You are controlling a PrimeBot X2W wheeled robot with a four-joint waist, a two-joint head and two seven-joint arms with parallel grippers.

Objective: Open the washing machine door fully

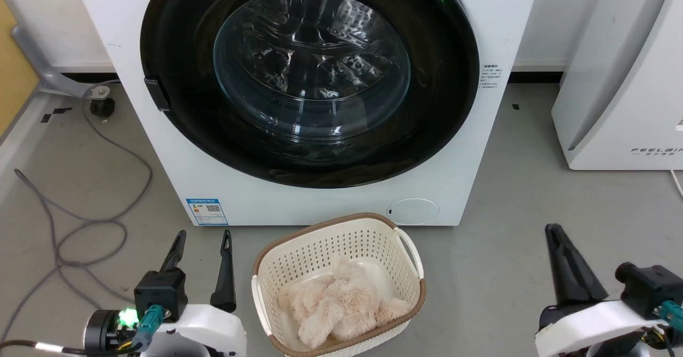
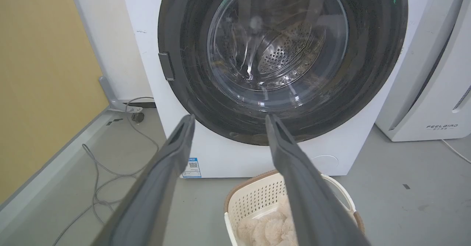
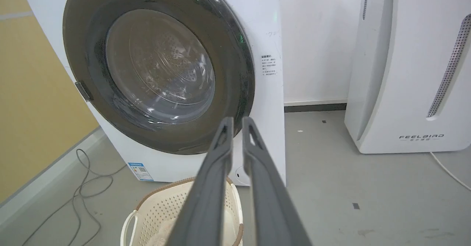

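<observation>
Ahead, washing machine door (image 1: pixel 312 79) closed, well beyond spread left claw (image 1: pixel 204 235); right claw (image 3: pixel 237 124) barely parted.

washing machine door (image 1: pixel 309 74) top cut off, blue label (image 1: pixel 206 211) print too small

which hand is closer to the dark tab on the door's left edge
Left. The left hand hovers below the tab, apart from it; the right hand sits far right, beyond the basket.

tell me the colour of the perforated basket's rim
Brown, on the cream perforated basket; head view shows it best.
</observation>
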